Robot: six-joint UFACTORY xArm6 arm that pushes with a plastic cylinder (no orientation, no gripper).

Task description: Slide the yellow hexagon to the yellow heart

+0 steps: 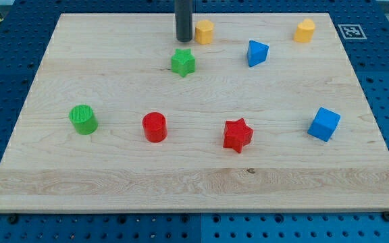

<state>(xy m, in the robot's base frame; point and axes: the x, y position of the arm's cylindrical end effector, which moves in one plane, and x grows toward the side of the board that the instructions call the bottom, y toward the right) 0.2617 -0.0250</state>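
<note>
The yellow hexagon [204, 31] lies near the view's top, a little right of centre. The yellow heart [305, 30] lies near the top right, at about the same height in the view. My tip [184, 39] rests on the board right beside the hexagon's left side; I cannot tell whether they touch. The rod rises straight up out of the view's top. The green star [183, 62] lies just below my tip.
A blue angular block [256, 52] lies below the line between the hexagon and the heart. A blue cube [324, 123], red star [238, 134], red cylinder [154, 126] and green cylinder [83, 119] lie across the lower half of the wooden board [113, 182].
</note>
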